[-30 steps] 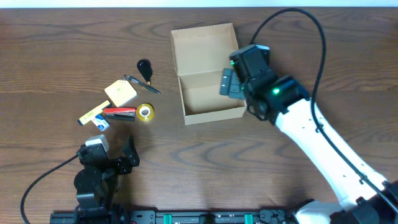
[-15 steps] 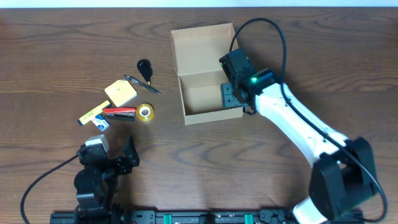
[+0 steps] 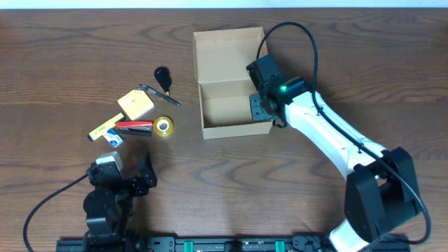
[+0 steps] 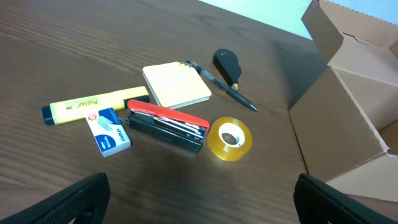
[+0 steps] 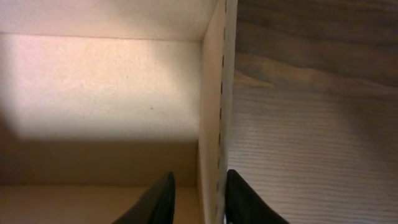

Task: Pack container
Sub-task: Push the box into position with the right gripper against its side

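The container [image 3: 234, 131], a tan cardboard box with its flap lid open toward the back, sits at mid table. My right gripper [image 3: 260, 108] reaches down over its right wall. In the right wrist view the container wall [image 5: 211, 93] runs between the two dark fingers of the right gripper [image 5: 200, 175], one inside the box and one outside, closed in on the cardboard. The box floor shows bare. My left gripper [image 3: 129, 169] is held above the table at the front left, wide open, holding nothing. In the left wrist view the left gripper [image 4: 200, 190] faces the stationery, with the container [image 4: 348, 106] at the right.
Left of the box lie a yellow sticky pad [image 3: 135, 103], a red stapler [image 3: 134, 127], a tape roll [image 3: 163, 127], a yellow highlighter [image 3: 103, 128], a small blue-white box [image 3: 113, 139], a pen [image 3: 159, 94] and a black clip [image 3: 162, 75].
My right gripper came down over the box's right wall and its fingers closed in on it. The box shifted slightly left. The left arm stayed still.
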`<state>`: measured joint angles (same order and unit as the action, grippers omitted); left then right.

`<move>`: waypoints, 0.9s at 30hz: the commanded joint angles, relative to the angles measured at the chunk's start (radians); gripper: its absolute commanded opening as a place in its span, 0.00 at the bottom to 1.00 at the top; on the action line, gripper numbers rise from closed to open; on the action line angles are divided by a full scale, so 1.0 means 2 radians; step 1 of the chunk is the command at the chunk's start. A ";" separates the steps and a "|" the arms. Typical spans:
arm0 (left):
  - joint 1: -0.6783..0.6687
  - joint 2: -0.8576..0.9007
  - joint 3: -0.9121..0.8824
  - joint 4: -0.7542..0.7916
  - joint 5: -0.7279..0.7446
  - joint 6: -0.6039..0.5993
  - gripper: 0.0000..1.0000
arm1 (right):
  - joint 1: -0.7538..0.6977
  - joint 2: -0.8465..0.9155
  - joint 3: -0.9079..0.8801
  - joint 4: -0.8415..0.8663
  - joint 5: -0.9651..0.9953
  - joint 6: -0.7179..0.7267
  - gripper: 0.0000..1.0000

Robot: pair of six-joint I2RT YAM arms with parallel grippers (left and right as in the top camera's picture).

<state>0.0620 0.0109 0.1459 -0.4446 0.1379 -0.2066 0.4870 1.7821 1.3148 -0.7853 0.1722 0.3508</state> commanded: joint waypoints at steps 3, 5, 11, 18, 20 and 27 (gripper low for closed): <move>0.001 -0.003 -0.009 0.000 -0.005 -0.002 0.95 | -0.001 0.002 -0.002 -0.004 -0.004 0.007 0.26; 0.001 -0.003 -0.009 0.000 -0.005 -0.002 0.95 | -0.001 0.002 -0.002 -0.007 -0.007 0.019 0.26; 0.001 -0.003 -0.009 0.000 -0.005 -0.002 0.95 | -0.001 0.002 -0.002 -0.011 -0.013 0.036 0.23; 0.001 -0.003 -0.009 0.000 -0.005 -0.002 0.95 | -0.001 0.002 -0.002 -0.014 -0.023 0.045 0.18; 0.001 -0.003 -0.009 0.000 -0.005 -0.002 0.95 | -0.001 0.002 -0.002 -0.014 -0.023 0.045 0.18; 0.001 -0.004 -0.009 0.000 -0.005 -0.002 0.95 | -0.001 -0.002 0.005 -0.022 -0.029 0.045 0.99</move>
<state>0.0620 0.0109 0.1459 -0.4446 0.1379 -0.2066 0.4873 1.7821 1.3148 -0.8188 0.1242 0.4366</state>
